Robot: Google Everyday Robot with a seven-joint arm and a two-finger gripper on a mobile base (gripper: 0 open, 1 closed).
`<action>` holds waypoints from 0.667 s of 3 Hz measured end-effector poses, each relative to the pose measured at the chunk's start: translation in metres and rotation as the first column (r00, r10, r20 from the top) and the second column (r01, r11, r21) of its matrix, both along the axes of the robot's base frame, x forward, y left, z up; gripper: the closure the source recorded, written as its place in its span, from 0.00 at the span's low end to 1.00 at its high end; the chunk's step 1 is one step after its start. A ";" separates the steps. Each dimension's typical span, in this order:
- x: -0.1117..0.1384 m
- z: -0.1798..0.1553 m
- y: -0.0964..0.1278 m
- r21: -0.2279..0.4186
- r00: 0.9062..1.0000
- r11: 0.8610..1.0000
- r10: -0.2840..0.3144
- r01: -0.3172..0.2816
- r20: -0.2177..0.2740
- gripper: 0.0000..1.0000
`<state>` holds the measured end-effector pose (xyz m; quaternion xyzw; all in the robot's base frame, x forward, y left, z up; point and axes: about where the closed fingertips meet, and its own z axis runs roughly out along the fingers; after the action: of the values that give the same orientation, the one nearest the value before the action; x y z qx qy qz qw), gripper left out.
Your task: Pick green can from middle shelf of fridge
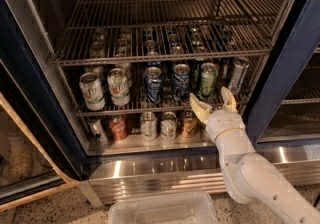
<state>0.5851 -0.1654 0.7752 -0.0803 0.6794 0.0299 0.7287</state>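
Pincer agape — in front of green can

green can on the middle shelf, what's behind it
Behind the green can, silver can tops show dimly through the rack above; their bodies are hidden by the front row. The open end effector sits just in front, lower down.

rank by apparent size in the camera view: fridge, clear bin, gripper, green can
1. fridge
2. clear bin, partly cropped
3. gripper, open, just below the green can; nearer the camera, so unsure
4. green can
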 end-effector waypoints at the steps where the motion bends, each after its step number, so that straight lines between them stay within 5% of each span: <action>1: 0.010 0.001 -0.001 -0.005 1.000 1.000 -0.003 0.003 0.002 0.42; 2: 0.017 0.001 -0.001 -0.009 1.000 1.000 -0.004 0.004 0.002 0.53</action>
<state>0.6025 -0.1661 0.7759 -0.0825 0.6789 0.0254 0.7291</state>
